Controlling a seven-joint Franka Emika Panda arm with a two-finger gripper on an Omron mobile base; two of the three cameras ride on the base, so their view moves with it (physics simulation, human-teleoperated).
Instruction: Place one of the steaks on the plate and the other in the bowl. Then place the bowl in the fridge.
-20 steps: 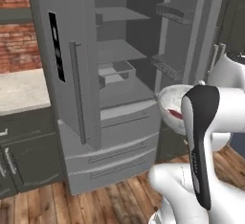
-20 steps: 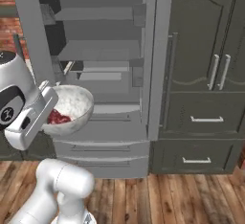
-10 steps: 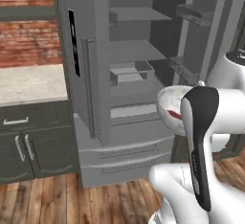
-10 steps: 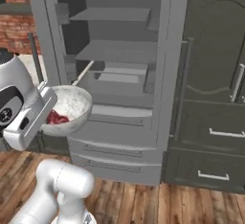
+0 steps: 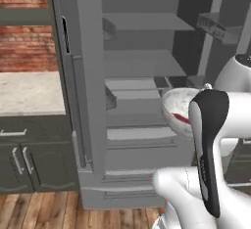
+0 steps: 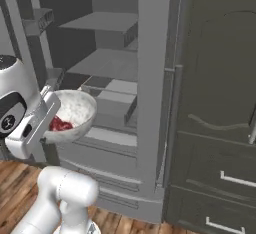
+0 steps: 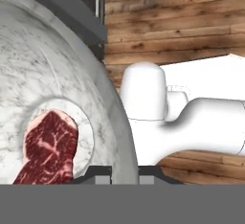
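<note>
The whitish speckled bowl (image 5: 175, 106) hangs in front of the open fridge (image 5: 83, 76), at the height of its lower shelves. My gripper (image 7: 125, 175) is shut on the bowl's rim (image 7: 115, 122), one finger inside and one outside. A raw red steak (image 7: 47, 147) lies on the bowl's bottom, and the steak (image 6: 60, 124) also shows inside the bowl (image 6: 77, 109) in the right base view. There my gripper (image 6: 49, 107) clamps the near rim at the left of the picture. The plate is out of view.
Grey shelves (image 5: 142, 61) and a shallow bin (image 6: 117, 98) sit inside the fridge, with drawers (image 5: 127, 184) below. A stone counter (image 5: 29, 93) over dark cabinets (image 5: 19, 159) stands to the left, and tall dark cabinets (image 6: 220, 103) to the right. Wooden floor lies beneath.
The whole picture has shifted: the base has driven closer, so the open fridge looms larger ahead. The bowl with the steak stays in my gripper in the same pose.
</note>
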